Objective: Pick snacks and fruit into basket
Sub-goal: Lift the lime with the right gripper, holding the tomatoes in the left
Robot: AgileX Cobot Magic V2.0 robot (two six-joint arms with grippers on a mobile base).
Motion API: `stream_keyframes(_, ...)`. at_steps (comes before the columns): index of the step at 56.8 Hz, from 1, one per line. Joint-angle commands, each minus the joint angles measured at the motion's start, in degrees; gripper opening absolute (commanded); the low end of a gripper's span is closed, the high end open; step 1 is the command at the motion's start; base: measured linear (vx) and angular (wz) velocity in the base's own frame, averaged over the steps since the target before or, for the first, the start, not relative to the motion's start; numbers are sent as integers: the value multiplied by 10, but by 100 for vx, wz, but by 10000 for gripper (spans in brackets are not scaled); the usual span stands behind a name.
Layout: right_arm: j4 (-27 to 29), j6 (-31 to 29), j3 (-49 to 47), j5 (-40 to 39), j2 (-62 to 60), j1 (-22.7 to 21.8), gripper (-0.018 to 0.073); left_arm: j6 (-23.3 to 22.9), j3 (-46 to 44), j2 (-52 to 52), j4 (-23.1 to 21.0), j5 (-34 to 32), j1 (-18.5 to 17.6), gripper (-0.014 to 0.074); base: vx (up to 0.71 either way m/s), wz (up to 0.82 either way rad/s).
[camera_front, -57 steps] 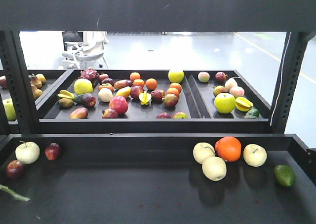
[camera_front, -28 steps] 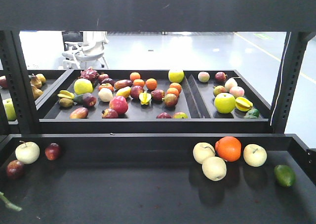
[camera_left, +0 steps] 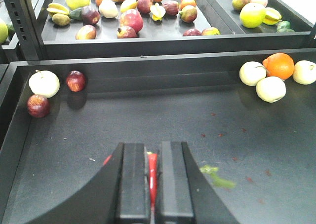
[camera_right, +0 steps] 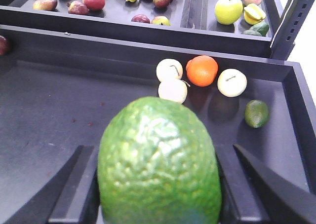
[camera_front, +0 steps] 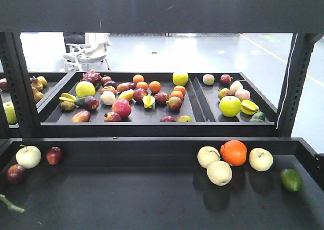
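Observation:
Seen from the left wrist, my left gripper [camera_left: 152, 152] is shut on a thin red thing [camera_left: 152, 174] above the dark lower shelf [camera_left: 163, 120]. A green stem-like piece [camera_left: 217, 177] shows beside its right finger, and the same green stem [camera_front: 10, 203] pokes in at the front view's lower left. In the right wrist view my right gripper [camera_right: 158, 152] is shut on a large bumpy green fruit [camera_right: 160, 135]. On the shelf lie pale apples [camera_front: 219, 173], an orange [camera_front: 234, 152], a lime [camera_front: 291, 180] and two red apples [camera_front: 54, 155]. The basket and snacks are out of view.
Behind the shelf's raised back wall [camera_front: 152, 145] a farther tray [camera_front: 61, 119] holds several mixed fruits, with a divider [camera_front: 198, 101] to a right compartment. Black rack posts [camera_front: 298, 83] stand at both sides. An office chair [camera_front: 88, 52] is on the floor beyond.
The green stem at the front view's lower left has shifted slightly downward. The fruit on the shelves has not moved.

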Motion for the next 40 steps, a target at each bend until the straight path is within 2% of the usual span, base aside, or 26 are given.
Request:
stream_keyframes(1, -8, -3, -17, -45, -4, -1, -7, -5, -16, -1, 1, -53, 1, -6, -3, 0)
stream_keyframes(20, -8, -3, -17, -40, -2, -1, -7, -5, -16, 0, 1, -52, 1, -6, -10, -1)
stream_keyframes(40, -8, -3, -17, -40, -2, -1, -7, -5, -16, 0, 1, -52, 1, -6, -24, -5)
